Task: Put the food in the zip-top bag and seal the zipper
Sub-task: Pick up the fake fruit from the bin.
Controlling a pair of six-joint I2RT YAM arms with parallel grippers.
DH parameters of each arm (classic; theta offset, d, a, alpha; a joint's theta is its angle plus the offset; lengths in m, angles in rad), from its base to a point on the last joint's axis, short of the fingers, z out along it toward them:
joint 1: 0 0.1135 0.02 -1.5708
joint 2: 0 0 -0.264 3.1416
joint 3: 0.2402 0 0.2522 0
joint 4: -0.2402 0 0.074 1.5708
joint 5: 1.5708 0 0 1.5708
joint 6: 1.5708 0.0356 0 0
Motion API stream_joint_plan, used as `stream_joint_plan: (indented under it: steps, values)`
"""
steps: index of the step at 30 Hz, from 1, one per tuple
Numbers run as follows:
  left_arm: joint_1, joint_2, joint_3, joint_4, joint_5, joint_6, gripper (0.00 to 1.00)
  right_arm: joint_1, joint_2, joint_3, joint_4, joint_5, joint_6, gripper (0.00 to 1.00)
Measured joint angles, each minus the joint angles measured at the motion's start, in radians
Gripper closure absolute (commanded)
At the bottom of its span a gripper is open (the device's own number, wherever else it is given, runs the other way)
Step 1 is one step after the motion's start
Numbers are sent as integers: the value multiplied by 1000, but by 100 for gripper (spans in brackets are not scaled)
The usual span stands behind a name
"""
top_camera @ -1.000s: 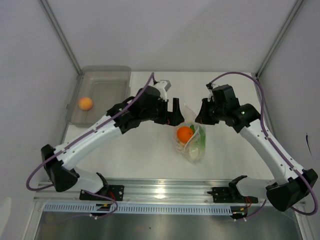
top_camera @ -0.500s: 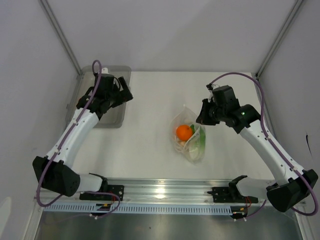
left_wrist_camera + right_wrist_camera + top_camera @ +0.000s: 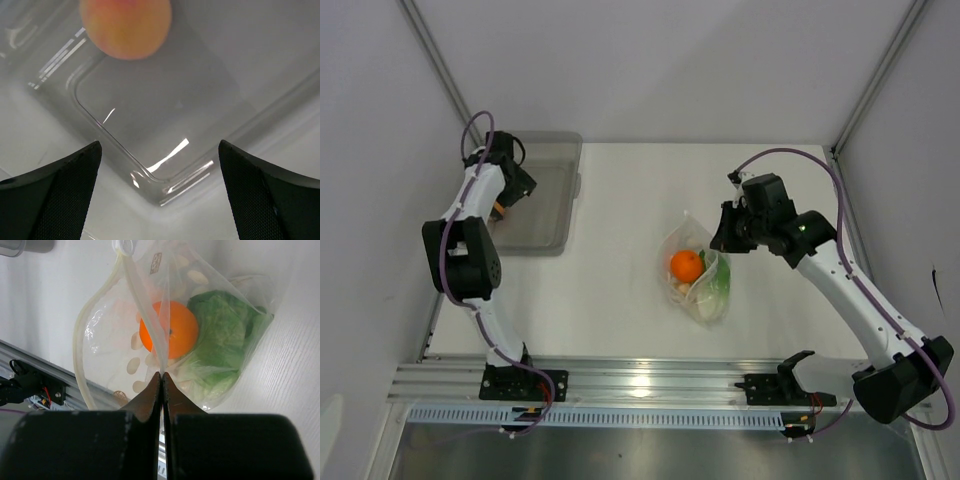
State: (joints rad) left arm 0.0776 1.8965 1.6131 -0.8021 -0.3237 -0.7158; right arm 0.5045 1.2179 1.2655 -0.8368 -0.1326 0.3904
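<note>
The clear zip-top bag (image 3: 698, 272) lies mid-table with its mouth open toward the left. Inside it are an orange fruit (image 3: 687, 265) and the green lettuce (image 3: 720, 285); both show in the right wrist view, the fruit (image 3: 168, 329) and the lettuce (image 3: 220, 340). My right gripper (image 3: 725, 236) is shut on the bag's upper edge (image 3: 161, 360). My left gripper (image 3: 506, 192) is open over the grey bin (image 3: 548, 205), just short of the second orange fruit (image 3: 125, 25), which lies in the bin's corner. The beige lump cannot be made out for sure.
The bin's rounded corner wall (image 3: 150, 175) lies between my left fingers (image 3: 65, 195). The bag's zipper rim (image 3: 82, 355) curves open on its left side. A metal rail (image 3: 640, 385) runs along the near table edge. Walls close in on the left and right.
My left arm has swung from beside the bag to the bin at the far left, over the orange fruit. My right gripper has kept its hold on the bag.
</note>
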Motion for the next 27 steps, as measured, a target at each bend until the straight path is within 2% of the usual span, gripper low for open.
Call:
stream_joint_plan:
  steps: [9, 16, 27]
  values:
    - [153, 132, 220, -85, -6, -66, 0, -3, 17, -8, 14, -21, -20, 100]
    - [203, 200, 269, -119, -35, -117, 0, -6, 17, -15, 31, -35, -25, 100]
    - [216, 281, 277, -118, 35, -150, 1, -19, 17, -52, 45, -43, -26, 100]
